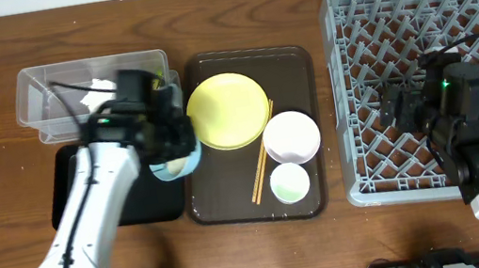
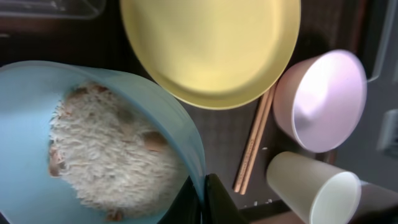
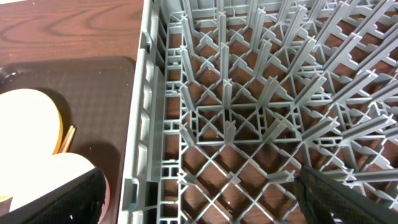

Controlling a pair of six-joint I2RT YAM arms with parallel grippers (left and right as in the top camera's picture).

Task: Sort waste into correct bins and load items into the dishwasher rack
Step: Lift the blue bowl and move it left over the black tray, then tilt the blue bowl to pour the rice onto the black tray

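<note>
My left gripper [image 2: 202, 199] is shut on the rim of the light blue bowl [image 2: 37, 99], one finger inside and one outside. White rice [image 2: 106, 149] fills the bowl, which is tilted. Overhead, the bowl [image 1: 176, 167] hangs at the left edge of the brown serving tray, over the black tray [image 1: 74, 206]. On the serving tray lie the yellow plate [image 1: 228, 110], white bowl [image 1: 291, 137], pale green cup [image 1: 290, 183] and chopsticks [image 1: 264, 164]. My right gripper [image 3: 199, 205] is open and empty above the grey dishwasher rack [image 1: 347, 89], near its left wall.
The clear tub [image 1: 43, 92] stands at the back left with a white tissue [image 1: 102, 83] inside. The brown serving tray [image 1: 290, 60] lies between the bins and the rack. Bare wooden table runs along the front and far left.
</note>
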